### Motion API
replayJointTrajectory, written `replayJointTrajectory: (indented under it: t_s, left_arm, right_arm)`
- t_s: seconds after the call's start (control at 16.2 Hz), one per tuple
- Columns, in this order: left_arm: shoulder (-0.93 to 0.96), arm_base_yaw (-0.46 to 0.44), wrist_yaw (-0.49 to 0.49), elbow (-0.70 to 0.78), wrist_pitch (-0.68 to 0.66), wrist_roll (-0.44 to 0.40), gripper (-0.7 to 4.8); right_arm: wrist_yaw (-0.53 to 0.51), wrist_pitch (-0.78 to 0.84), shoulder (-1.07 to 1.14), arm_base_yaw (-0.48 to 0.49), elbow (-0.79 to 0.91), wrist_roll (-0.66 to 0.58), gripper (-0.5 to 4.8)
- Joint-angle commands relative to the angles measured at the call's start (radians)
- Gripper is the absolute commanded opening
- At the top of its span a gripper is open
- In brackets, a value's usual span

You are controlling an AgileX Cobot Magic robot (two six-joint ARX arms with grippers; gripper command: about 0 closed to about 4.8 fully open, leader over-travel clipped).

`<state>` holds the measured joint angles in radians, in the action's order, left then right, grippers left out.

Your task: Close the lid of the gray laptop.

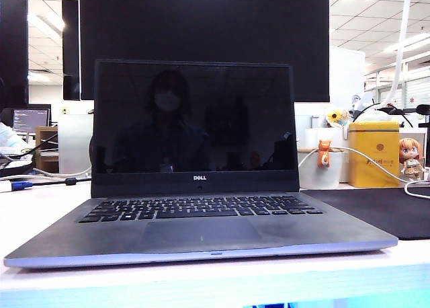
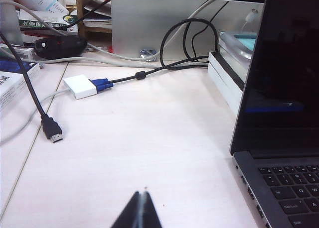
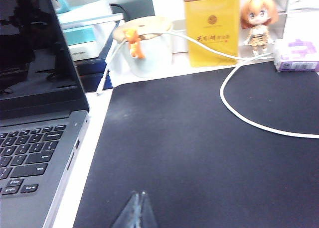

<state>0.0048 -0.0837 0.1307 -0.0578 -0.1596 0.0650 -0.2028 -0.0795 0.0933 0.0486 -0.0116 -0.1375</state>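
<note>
Gray laptop (image 1: 201,234) set squarely on the white bench (image 2: 149,138), keyboard facing the exterior camera, lid (image 1: 195,120) standing upright and fully open, glossy black screen dark and mirroring a masked figure. Behind it, towering over the lid, a larger black monitor (image 1: 201,25). Left gripper (image 2: 143,210) off the laptop's left side, raised over bare bench, fingertips pressed together into a single point, holding nothing, well apart from the laptop's edge. Ahead of it a loose black cable plug (image 2: 52,131) and a white adapter with a blue connector (image 2: 82,86), both lying on the bench. Right gripper (image 3: 138,210) off the laptop's right side, above a black mat (image 3: 199,148), fingertips likewise drawn together and empty, near but not touching the laptop's right edge. Beyond the mat a yellow tin (image 3: 212,26), a white cup with a small orange figure on its rim (image 3: 144,46), a doll (image 3: 256,21), and a white cable (image 3: 249,113) looping across the mat.
</note>
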Motion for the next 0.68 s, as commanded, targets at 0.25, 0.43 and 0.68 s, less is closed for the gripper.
replayJointTrajectory:
  t_s: [0.25,0.43,0.68]
  left_arm:
    - [-0.003,0.0,0.008,-0.001,0.0,0.03,-0.06]
    - [-0.003,0.0,0.051,-0.002,0.013,0.088,-0.05]
    - [-0.003,0.0,0.124,-0.073,0.031,0.164,-0.05]
  right_arm:
    - [0.002,0.013,0.0,0.001,0.005,-0.02,-0.05]
    - [-0.002,0.018,0.0,0.0,0.004,-0.025,-0.05]
    - [-0.036,0.094,0.0,0.001,-0.023,-0.116,-0.05]
